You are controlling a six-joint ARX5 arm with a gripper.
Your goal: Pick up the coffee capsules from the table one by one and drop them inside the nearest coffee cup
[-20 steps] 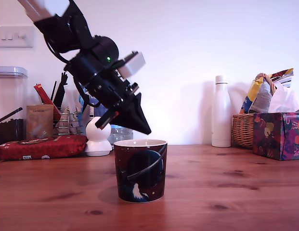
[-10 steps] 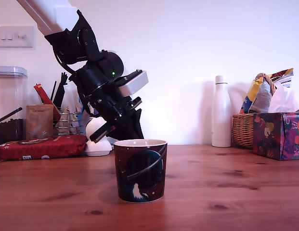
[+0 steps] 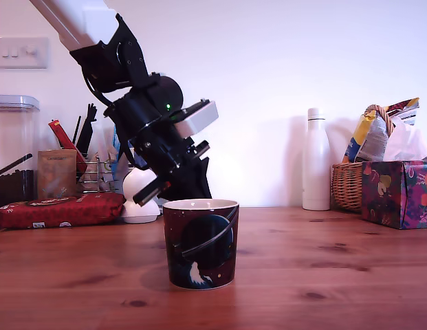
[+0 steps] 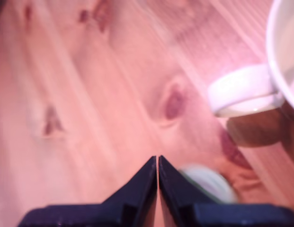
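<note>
- Since the black two-fingered gripper (image 4: 157,161) has its fingers pressed together tip to tip with nothing between them, we judge the step in hand to be the reach for a capsule. The fingers must part before they can go around one.
- To do it well, we would open wide enough to clear the flat rim, centre over the tapered body, come down squarely, and close on the sides below the rim. We would keep off the mug wall nearby.
- Item: white handle of the coffee cup (image 4: 242,91). In the wrist view it sticks out over the reddish-brown varnished wooden table (image 4: 80,109), well ahead of the fingertips and to one side. It is joined to the side of the cup (image 4: 285,52).
- Item: a blurred pale round object (image 4: 210,182) just beside one finger, possibly a capsule. It is too soft for us to say.
- Item: dark maroon-and-navy coffee cup (image 3: 201,244) with a ringed-planet picture, at lower centre of the exterior frame.
- In the exterior view the gripper (image 3: 189,192) slants down from the upper left, and its tips drop out of sight behind the cup's far rim. No capsule shows in this view.
</note>
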